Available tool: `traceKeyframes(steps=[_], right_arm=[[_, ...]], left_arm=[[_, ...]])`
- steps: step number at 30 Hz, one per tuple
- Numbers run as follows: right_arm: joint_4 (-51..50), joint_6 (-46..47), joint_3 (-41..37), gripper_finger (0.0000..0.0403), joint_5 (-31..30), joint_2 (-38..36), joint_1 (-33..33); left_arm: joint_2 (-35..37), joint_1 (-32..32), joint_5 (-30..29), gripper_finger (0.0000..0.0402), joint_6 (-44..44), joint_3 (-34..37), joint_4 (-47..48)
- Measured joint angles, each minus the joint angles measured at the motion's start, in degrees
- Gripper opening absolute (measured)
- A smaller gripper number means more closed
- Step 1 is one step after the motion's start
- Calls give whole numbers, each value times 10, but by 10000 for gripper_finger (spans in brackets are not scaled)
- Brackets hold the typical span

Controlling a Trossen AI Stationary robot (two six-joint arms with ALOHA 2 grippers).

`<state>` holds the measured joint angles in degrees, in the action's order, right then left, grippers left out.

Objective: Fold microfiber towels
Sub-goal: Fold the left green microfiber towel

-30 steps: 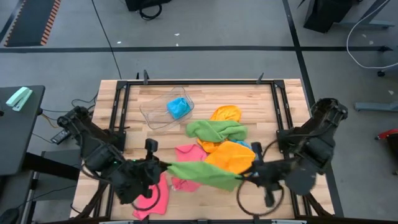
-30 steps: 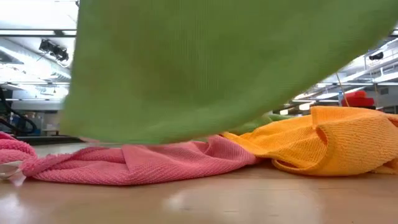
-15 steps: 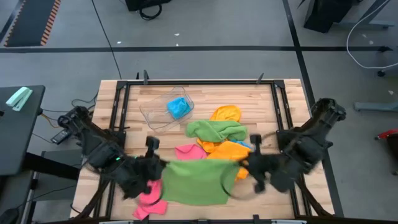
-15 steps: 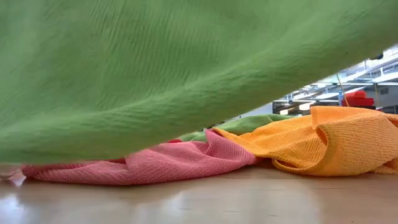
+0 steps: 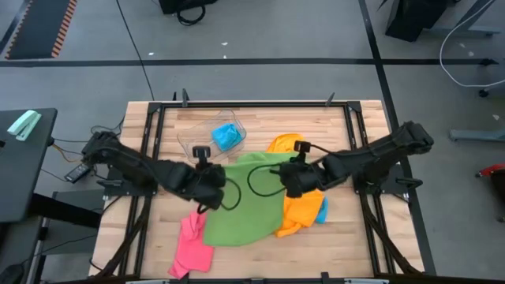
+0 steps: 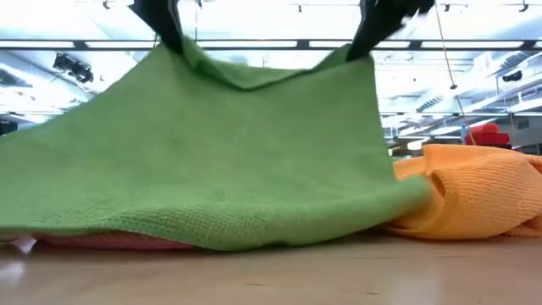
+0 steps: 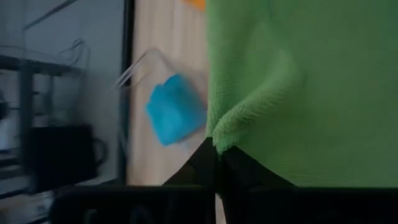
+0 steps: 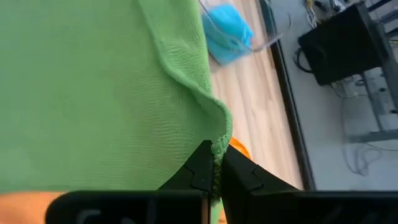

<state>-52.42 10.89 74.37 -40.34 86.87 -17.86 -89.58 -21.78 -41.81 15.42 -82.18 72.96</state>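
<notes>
A green towel hangs between my two grippers over the middle of the table. Its lower edge lies on the table and on a pink towel. My left gripper is shut on one upper corner and my right gripper is shut on the other. In the low view the left gripper and the right gripper stand at the top. The towel's upper edge sags a little between them. An orange towel lies under its right side. My left gripper pinches the green towel's upper left corner between its two fingers, from above. The towel hangs below and slopes toward the near edge, where its lower edge rests. My right gripper pinches the upper right corner at the hem, between its two fingers, from above. The cloth falls away from it, slightly slack along the upper edge.
A clear plastic tub with a sky blue towel stands at the far left. Another orange towel lies beyond the green one. A bit of blue cloth shows beside the orange. Bare wood lies along the near right.
Both grippers have gone toward the far edge and closer together, carrying the green towel's upper corners. The towel, first stretched open between the grippers and hanging close to the near edge, now slopes toward that edge. Its lower edge has come down onto the table and the pink towel.
</notes>
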Motion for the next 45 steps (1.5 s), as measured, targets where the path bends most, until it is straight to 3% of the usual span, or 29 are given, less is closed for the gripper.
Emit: traceKeyframes(steps=[11,16,22,26,30,35,40,45], right_arm=[[162,-193,-53,24,3,0,129],[192,-246,-53,24,72,0,164],[209,-270,-53,24,194,0,159],[222,-268,-53,24,268,0,134],[280,-259,-78,24,331,0,100],[336,-254,-119,24,350,0,57],[365,-238,-135,24,350,0,27],[382,-225,-138,24,366,0,10]], left_arm=[[16,153,13,23,-158,64,-93],[38,189,66,8,-165,64,-97],[65,167,111,23,-166,63,-100],[69,140,162,11,-157,67,-104],[68,114,180,8,-123,110,-109],[68,75,180,22,-70,163,-120],[68,47,178,9,-60,185,-112],[77,43,135,18,-60,185,-104]])
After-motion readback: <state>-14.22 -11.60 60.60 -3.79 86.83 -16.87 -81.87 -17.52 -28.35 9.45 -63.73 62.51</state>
